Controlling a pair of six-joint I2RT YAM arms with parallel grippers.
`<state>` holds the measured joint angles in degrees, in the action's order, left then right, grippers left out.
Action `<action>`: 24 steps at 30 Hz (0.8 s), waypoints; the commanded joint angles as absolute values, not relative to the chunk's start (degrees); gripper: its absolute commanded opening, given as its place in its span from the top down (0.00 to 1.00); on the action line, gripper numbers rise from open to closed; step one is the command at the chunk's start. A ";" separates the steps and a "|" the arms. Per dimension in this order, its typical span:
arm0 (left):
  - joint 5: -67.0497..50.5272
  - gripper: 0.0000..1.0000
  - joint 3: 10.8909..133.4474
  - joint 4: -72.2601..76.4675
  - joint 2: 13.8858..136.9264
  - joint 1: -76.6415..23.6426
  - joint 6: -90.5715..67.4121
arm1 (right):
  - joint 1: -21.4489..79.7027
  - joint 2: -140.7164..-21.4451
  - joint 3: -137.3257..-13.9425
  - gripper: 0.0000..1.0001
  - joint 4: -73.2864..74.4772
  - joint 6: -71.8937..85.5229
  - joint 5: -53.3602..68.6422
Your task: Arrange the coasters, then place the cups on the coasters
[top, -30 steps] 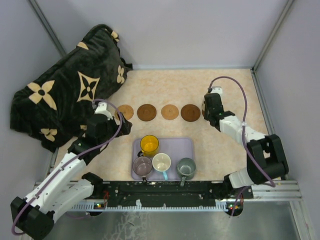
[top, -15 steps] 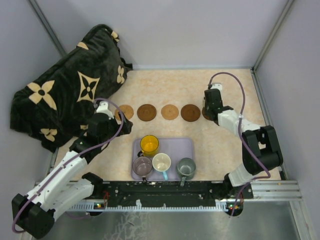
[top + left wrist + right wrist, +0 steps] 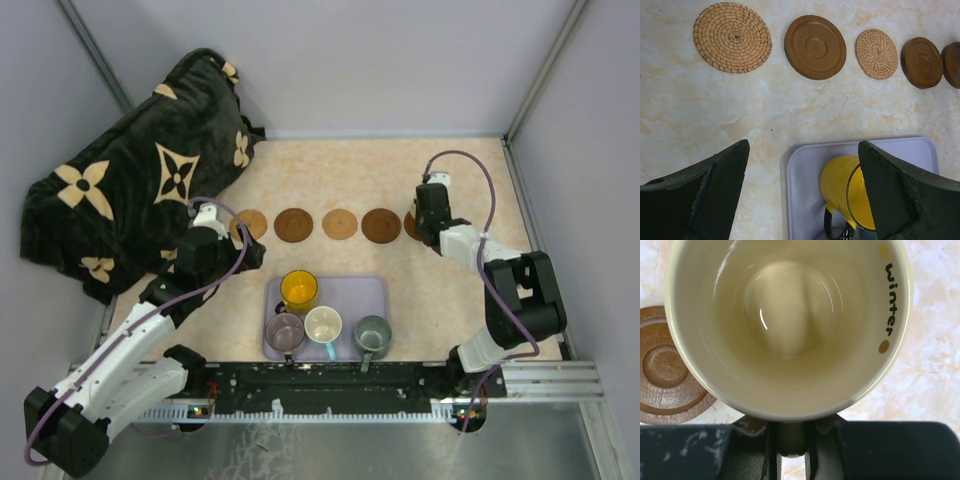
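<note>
Five round coasters lie in a row, and a fifth partly under my right gripper. That gripper is shut on the handle of the cream cup, held upright just right of a dark coaster. The yellow cup, mauve cup, white cup and grey-green cup stand on the lavender tray. My left gripper hangs open above the tray's left end, with the yellow cup by its right finger.
A black blanket with tan flower shapes is heaped at the back left, close to the left arm. Grey walls close the table in at the back and both sides. The arms' base rail runs along the near edge in front of the tray.
My right gripper has shifted slightly right and toward the back with the cream cup, over the right end of the coaster row. The left arm has barely moved.
</note>
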<state>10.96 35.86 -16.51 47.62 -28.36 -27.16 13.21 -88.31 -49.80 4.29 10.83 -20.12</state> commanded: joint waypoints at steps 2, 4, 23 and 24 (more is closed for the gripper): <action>11.16 0.05 35.42 -14.68 47.55 -28.49 -27.19 | 12.57 -86.06 -49.48 1.00 -3.34 10.12 -19.89; 11.24 0.04 35.42 -14.59 47.54 -28.48 -27.20 | 12.57 -86.05 -49.09 1.00 -3.32 10.19 -19.78; 11.34 0.04 35.16 -14.95 47.20 -28.49 -27.36 | 12.57 -86.87 -47.55 1.00 -4.39 9.89 -20.75; 11.40 0.04 35.16 -14.94 47.13 -28.48 -27.37 | 12.52 -87.04 -47.53 1.00 -4.46 9.92 -20.71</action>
